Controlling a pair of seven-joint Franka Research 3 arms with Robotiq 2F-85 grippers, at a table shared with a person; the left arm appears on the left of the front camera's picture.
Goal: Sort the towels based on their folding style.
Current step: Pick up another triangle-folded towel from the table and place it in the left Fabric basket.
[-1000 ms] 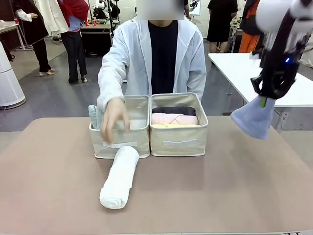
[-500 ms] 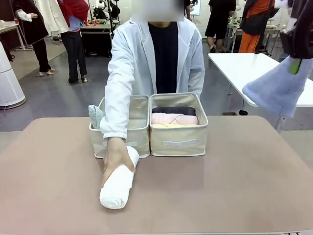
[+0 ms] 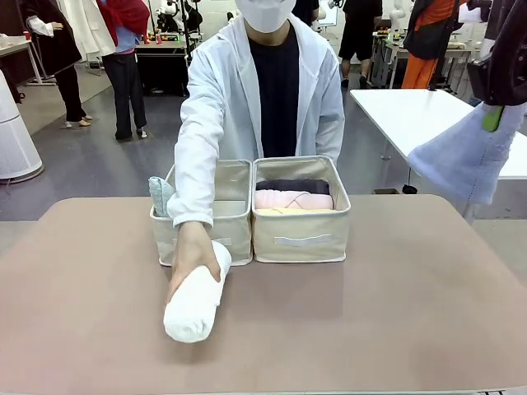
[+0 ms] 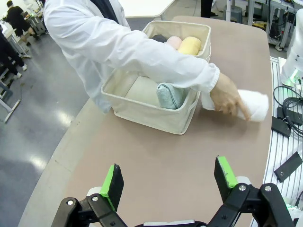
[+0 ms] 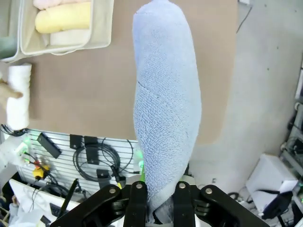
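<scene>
The right jaws are clamped on the narrow end of the blue towel (image 3: 465,160), a cone-shaped fold whose wide end hangs down. It is held up in the air at the table's (image 3: 395,313) right edge, near the far right corner, touching nothing else. In the right wrist view the blue towel (image 5: 165,109) rises straight out from between the closed jaws.

The left jaws stand wide open and hold nothing, above bare table near its left edge.

Two cream bins stand side by side, touching, at the middle of the far edge. The left bin (image 3: 202,239) holds a mint towel (image 3: 160,195) at its left end. The right bin (image 3: 300,239) holds three rolls in a row: a dark grey towel (image 3: 292,186) farthest, a pink towel (image 3: 292,199) in the middle and a yellow towel (image 3: 296,211) nearest.

A white towel (image 3: 196,300), rolled, is held just off the table in front of the left bin. The person's hand (image 3: 188,259) reaches over that bin and grips the roll.
</scene>
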